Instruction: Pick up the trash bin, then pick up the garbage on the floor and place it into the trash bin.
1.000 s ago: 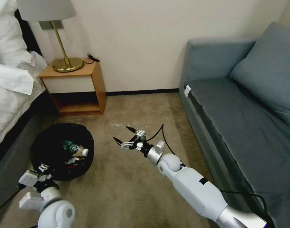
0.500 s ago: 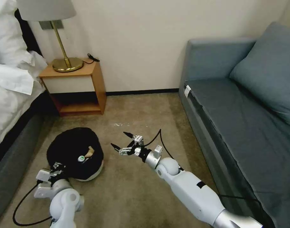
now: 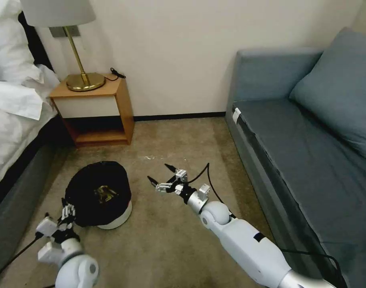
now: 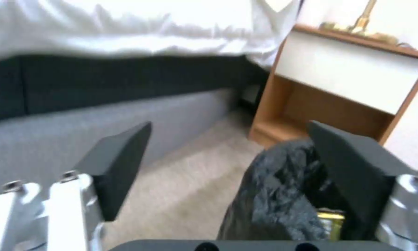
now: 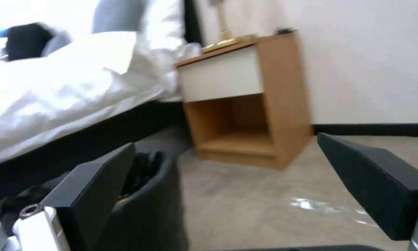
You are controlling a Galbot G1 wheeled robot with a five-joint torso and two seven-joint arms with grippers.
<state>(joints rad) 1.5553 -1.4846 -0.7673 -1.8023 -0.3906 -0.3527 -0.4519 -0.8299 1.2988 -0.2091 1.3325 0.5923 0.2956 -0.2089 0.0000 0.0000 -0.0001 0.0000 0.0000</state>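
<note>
The trash bin [image 3: 98, 188], white with a glossy black liner, stands upright on the carpet in front of the nightstand. A yellow-brown snack packet [image 3: 105, 193] lies inside it and shows as a yellow edge [image 4: 332, 223] in the left wrist view. My left gripper [image 3: 65, 211] sits low at the bin's near-left rim. It is open, its fingers [image 4: 120, 164] wide apart, with the black liner [image 4: 274, 195] rising between them unclamped. My right gripper [image 3: 163, 179] hovers open over bare carpet to the right of the bin, holding nothing. The bin's dark side [image 5: 148, 202] shows in the right wrist view.
A wooden nightstand [image 3: 97, 110] with a brass lamp [image 3: 85, 80] stands against the wall behind the bin. The bed [image 3: 15, 120] runs along the left, and a blue sofa [image 3: 311, 132] along the right. A faint pale mark [image 3: 149, 157] lies on the carpet.
The bin, held tilted at the left a second ago, moved right and came down; it now stands upright on the carpet. My left gripper drew back slightly. My right gripper barely shifted.
</note>
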